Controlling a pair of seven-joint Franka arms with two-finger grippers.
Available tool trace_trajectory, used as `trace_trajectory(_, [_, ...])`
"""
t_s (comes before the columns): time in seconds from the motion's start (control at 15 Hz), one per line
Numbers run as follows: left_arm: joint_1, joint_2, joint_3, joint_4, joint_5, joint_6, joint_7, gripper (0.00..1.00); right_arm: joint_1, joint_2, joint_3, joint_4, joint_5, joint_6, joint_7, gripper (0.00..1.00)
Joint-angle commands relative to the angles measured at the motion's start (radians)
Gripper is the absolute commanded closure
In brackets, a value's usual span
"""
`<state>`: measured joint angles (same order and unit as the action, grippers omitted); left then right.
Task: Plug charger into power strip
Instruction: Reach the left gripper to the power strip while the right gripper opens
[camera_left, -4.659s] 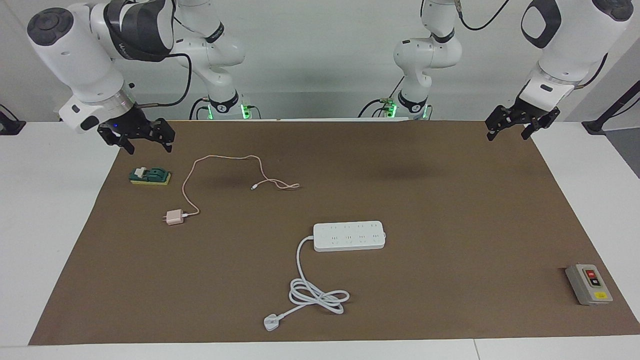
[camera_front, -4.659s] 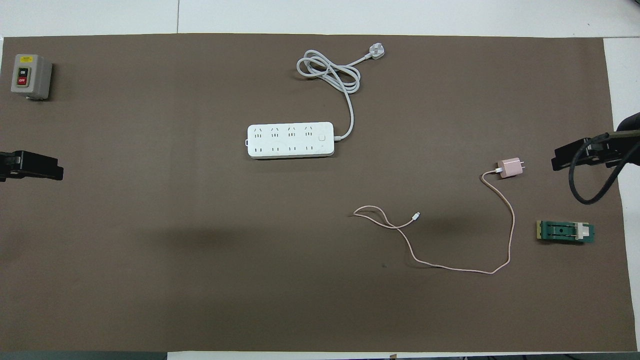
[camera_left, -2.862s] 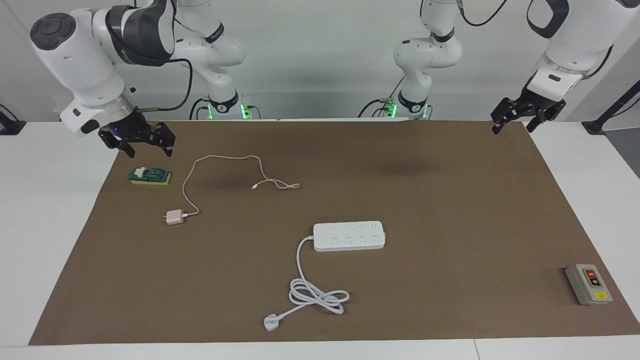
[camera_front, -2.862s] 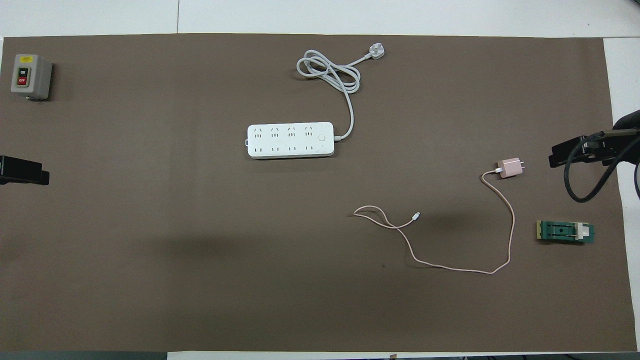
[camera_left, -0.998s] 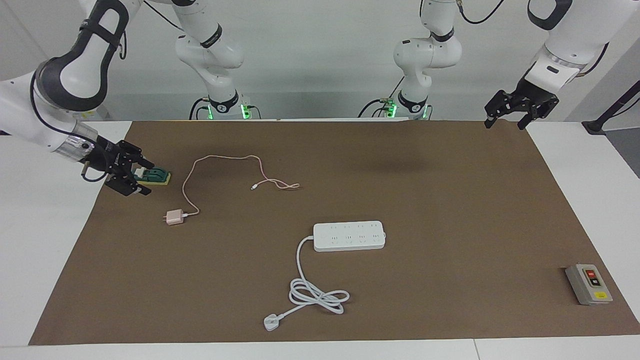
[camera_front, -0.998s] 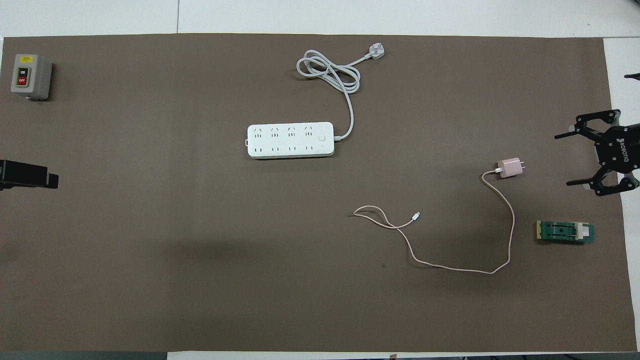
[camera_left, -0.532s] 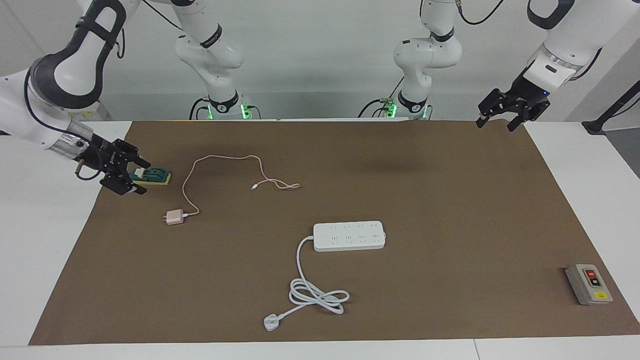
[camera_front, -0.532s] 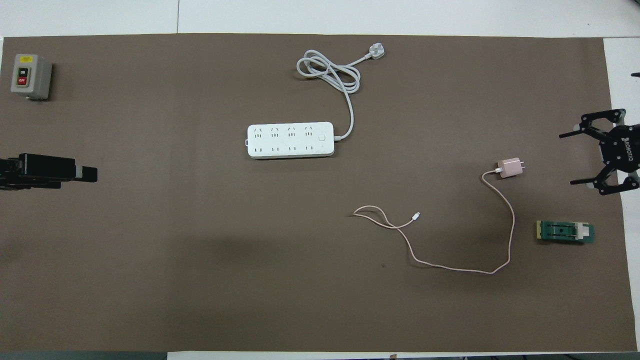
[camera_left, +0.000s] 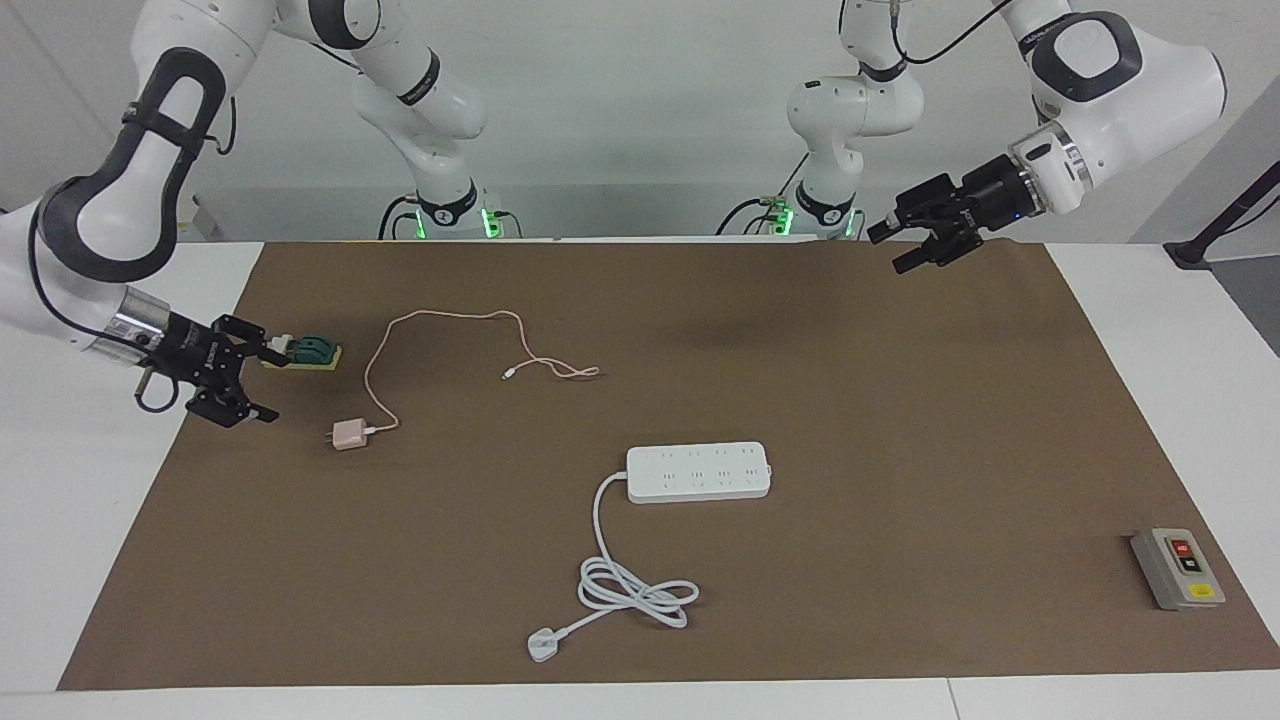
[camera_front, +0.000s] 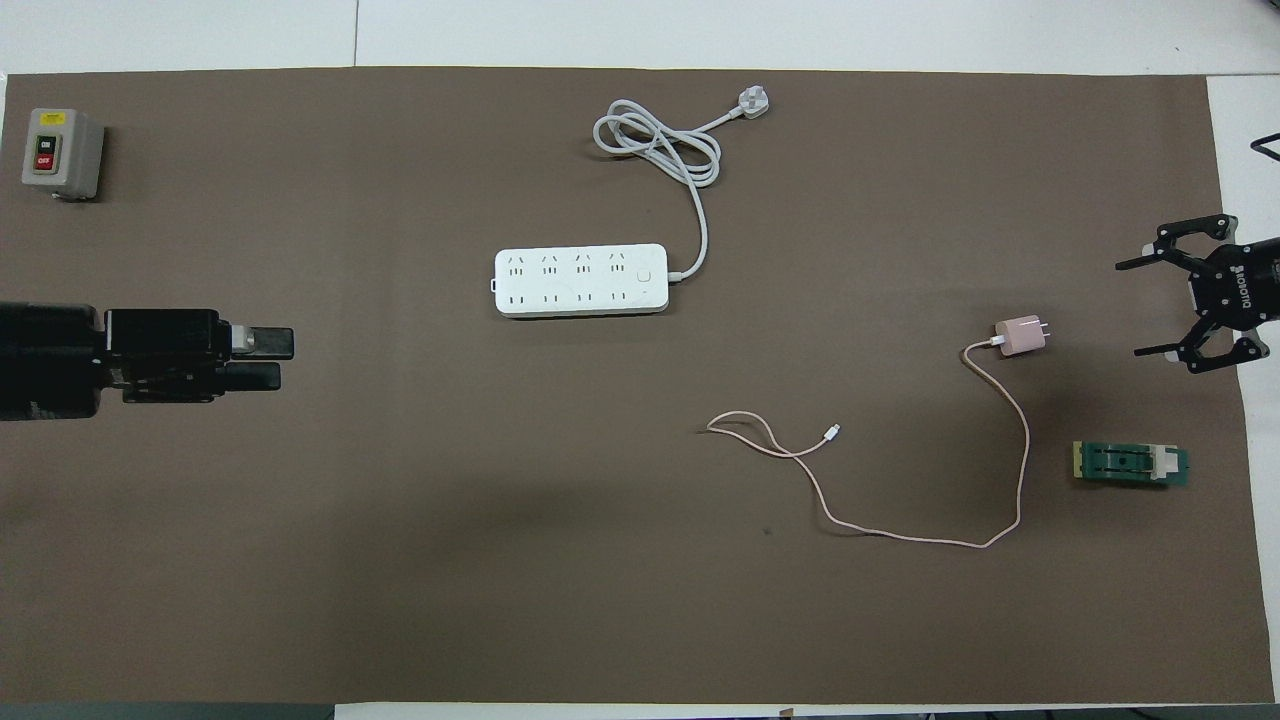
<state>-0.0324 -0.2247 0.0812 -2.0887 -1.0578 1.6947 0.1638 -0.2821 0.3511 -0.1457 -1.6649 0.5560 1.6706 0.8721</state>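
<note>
A white desk (camera_left: 60, 500) carries a matte brown mat (camera_left: 900, 420) that covers nearly all of it. The two white arms end in black tools.

The right tool (camera_left: 262, 385) (camera_front: 1147, 307) sits low over the mat's edge at the right arm's end, pointing mostly downward, its fingers spread wide and holding nothing. The left tool (camera_left: 893, 250) (camera_front: 270, 358) hangs in the air over the mat at the left arm's end, also empty, its fingers parted.

The strip (camera_left: 699, 472) (camera_front: 581, 280) is a long, smooth white plastic bar with rounded corners and two rows of small sockets, lying flat near the mat's middle. Its thick white cord (camera_left: 630, 585) (camera_front: 660, 150) runs away from the robots into a loose coil and ends in a flat white plug (camera_left: 543, 645) (camera_front: 753, 102).

A grey box (camera_left: 1177, 568) (camera_front: 62, 153) with red and black buttons stands at the left arm's end. A flat green block (camera_left: 305, 352) (camera_front: 1130, 464) on a yellow base lies just beside the right tool.

The charger (camera_left: 350, 434) (camera_front: 1019, 336) is a small pale-pink cube lying on the mat, its metal prongs pointing toward the right tool, near it but apart. Its thin pink cable (camera_left: 450, 330) (camera_front: 1020, 450) curves toward the robots and back toward the middle.
</note>
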Motion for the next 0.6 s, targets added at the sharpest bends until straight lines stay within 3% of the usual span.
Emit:
trace_trajectory(0.0, [-0.038, -0.133, -0.001, -0.186, -0.177, 0.082, 0.071, 0.00, -0.016, 0.022, 0.009, 0.028, 0.059, -0.026, 0.005, 0.00])
trace_trajectory(0.27, [-0.044, -0.159, -0.001, -0.243, -0.192, 0.082, 0.164, 0.00, -0.016, 0.057, 0.009, 0.048, 0.064, -0.041, 0.034, 0.00])
trace_trajectory(0.4, [-0.047, -0.096, 0.000, -0.254, -0.293, 0.042, 0.284, 0.00, -0.017, 0.118, 0.008, 0.121, 0.061, -0.119, 0.074, 0.00])
trace_trajectory(0.53, [-0.044, -0.013, 0.002, -0.254, -0.370, 0.004, 0.397, 0.00, -0.016, 0.132, 0.009, 0.131, 0.061, -0.127, 0.073, 0.00])
